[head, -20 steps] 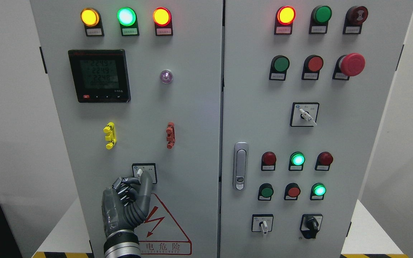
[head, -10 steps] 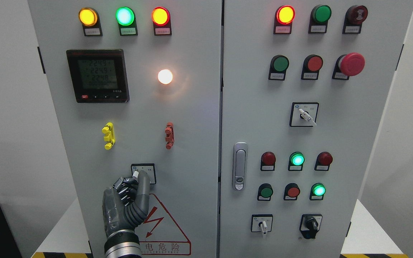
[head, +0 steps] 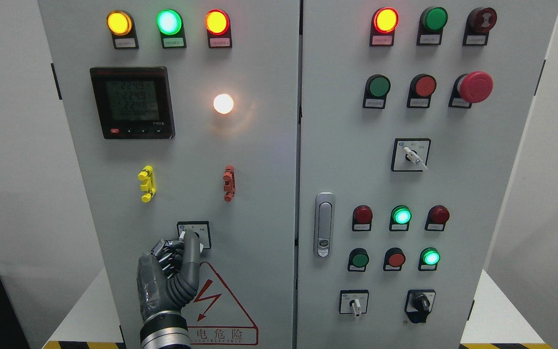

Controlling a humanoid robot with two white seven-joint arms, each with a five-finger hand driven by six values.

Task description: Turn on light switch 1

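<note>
We are finding the left hand [head: 170,276] with fingers [head: 193,249] curled against light switch 1 [head: 193,235], low on the cabinet's left door [head: 259,194], pressing its small white lever. We are judging it stiff, rigid, best pinched at the tip. Bulb [head: 223,103] is glowing.

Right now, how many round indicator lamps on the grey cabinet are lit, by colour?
Lit green round lamps: 3
Lit red-rimmed round lamps: 2
Lit yellow round lamp: 1
Lit white round lamp: 1
Total: 7
</note>
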